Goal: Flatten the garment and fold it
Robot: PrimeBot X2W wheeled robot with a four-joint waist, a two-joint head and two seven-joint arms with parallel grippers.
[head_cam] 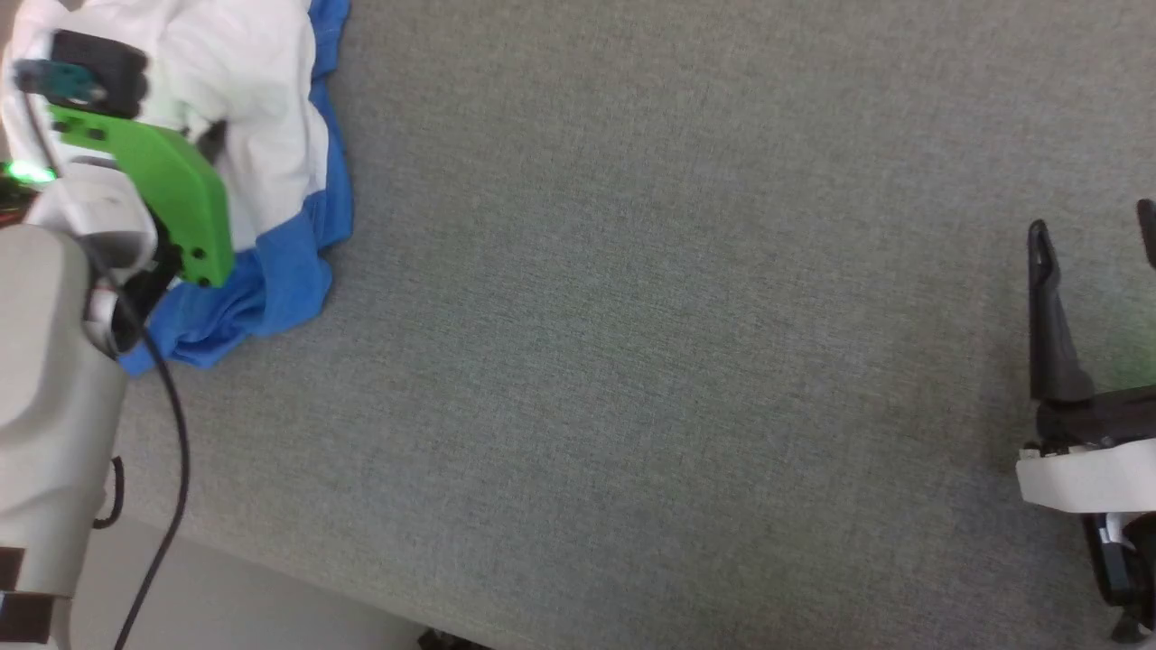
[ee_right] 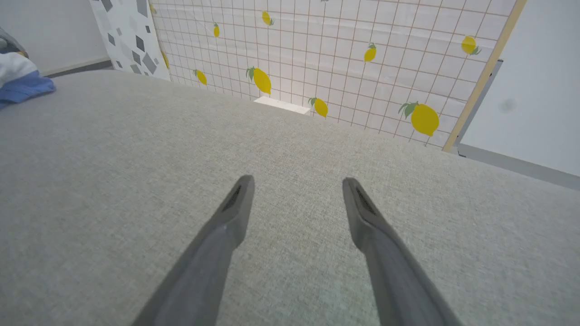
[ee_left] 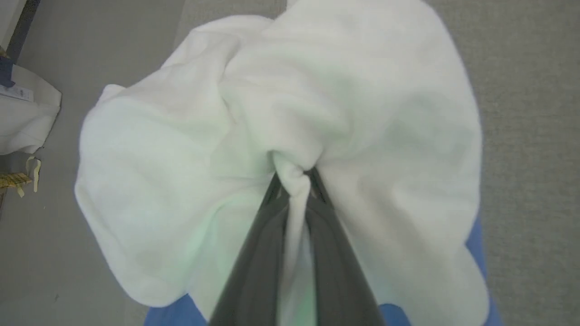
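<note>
You'll find the garment [head_cam: 271, 144] bunched in a heap at the far left of the grey table [head_cam: 677, 316] (blue cloth spills out from under the white along the heap's edge). Your left gripper [ee_left: 293, 181] is on top of the heap, with its jaws clenched on a pinched fold of the white body. Your right gripper [ee_right: 297, 190] hangs over the table's right side, well apart from the garment, jaws released and spread wide.
</note>
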